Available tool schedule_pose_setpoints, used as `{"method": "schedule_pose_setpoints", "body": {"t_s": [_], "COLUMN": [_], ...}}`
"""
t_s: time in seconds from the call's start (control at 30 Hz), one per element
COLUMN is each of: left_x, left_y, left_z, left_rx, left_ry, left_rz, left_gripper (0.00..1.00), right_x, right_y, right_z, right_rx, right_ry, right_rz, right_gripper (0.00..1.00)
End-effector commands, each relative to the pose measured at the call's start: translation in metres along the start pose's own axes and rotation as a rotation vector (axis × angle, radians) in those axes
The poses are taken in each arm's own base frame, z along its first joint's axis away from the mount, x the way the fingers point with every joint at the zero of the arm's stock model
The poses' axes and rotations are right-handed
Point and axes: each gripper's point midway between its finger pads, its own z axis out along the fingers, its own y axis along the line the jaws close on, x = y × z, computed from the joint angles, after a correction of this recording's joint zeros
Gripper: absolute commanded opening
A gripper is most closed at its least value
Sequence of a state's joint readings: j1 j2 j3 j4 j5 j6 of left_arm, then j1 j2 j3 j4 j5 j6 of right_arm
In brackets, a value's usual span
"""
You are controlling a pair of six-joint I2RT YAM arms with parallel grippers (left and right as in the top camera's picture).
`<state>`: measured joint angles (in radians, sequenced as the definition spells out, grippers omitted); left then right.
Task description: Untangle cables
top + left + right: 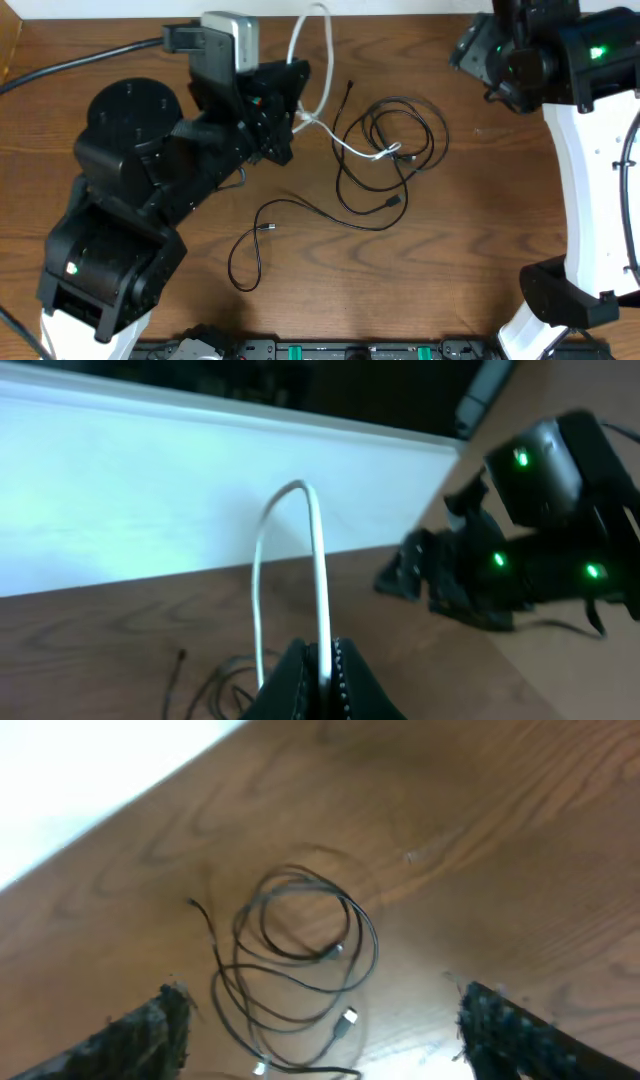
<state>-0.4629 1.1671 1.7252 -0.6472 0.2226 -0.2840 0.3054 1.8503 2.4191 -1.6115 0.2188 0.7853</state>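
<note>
Overhead: at upper centre the left gripper pinches the white cable, whose long loop stands up above the gripper and whose loose end hangs over the black cables at centre right.

Left wrist: the jaws are clamped on the cable, which arches upright above them.

Right wrist: the right gripper gapes, empty, above the black cables. The white cable appears to be free of the tangle already, and the next move likely brings the right gripper in towards the black cables.

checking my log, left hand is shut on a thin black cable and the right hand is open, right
No: the left hand is shut on the thin white cable, not a black one, as the left wrist view shows. The right hand is open.
</note>
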Motion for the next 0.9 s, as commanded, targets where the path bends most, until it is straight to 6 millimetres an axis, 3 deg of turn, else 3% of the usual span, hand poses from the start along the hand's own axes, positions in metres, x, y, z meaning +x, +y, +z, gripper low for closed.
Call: {"method": "schedule_pose_setpoints", "body": {"t_s": [0.0,0.07,0.2,0.3,0.4,0.5,0.63,0.87], "left_x": [-0.013,-0.014,-0.033,-0.048,-0.048,-0.047,-0.062,-0.076], "left_y": [0.020,0.026,0.018,0.010,0.011,0.012,0.006,0.006], "left_z": [-0.010,-0.014,-0.026,-0.034,-0.032,-0.026,-0.029,-0.034], "left_rx": [-0.132,-0.165,-0.143,-0.108,-0.108,-0.112,-0.085,-0.086], "left_ry": [-0.064,-0.073,-0.154,-0.215,-0.217,-0.210,-0.270,-0.332], "left_rz": [0.018,0.017,-0.039,-0.098,-0.105,-0.102,-0.097,-0.096], "left_gripper": [0.08,0.08,0.07,0.08,0.07,0.07,0.07,0.08], "right_x": [0.023,0.033,0.055,0.081,0.114,0.137,0.161,0.219], "right_y": [0.004,0.000,-0.003,0.014,0.037,0.036,0.034,0.048], "right_z": [0.015,0.025,0.049,0.066,0.076,0.090,0.111,0.119], "right_rx": [-0.006,0.016,0.036,-0.075,-0.242,-0.248,-0.251,-0.376], "right_ry": [0.101,0.144,0.241,0.355,0.488,0.556,0.606,0.761], "right_rz": [-0.139,-0.149,-0.165,-0.270,-0.363,-0.374,-0.385,-0.420], "right_gripper": [0.90,0.98,0.99,0.99,0.99,0.99,0.99,0.98]}}
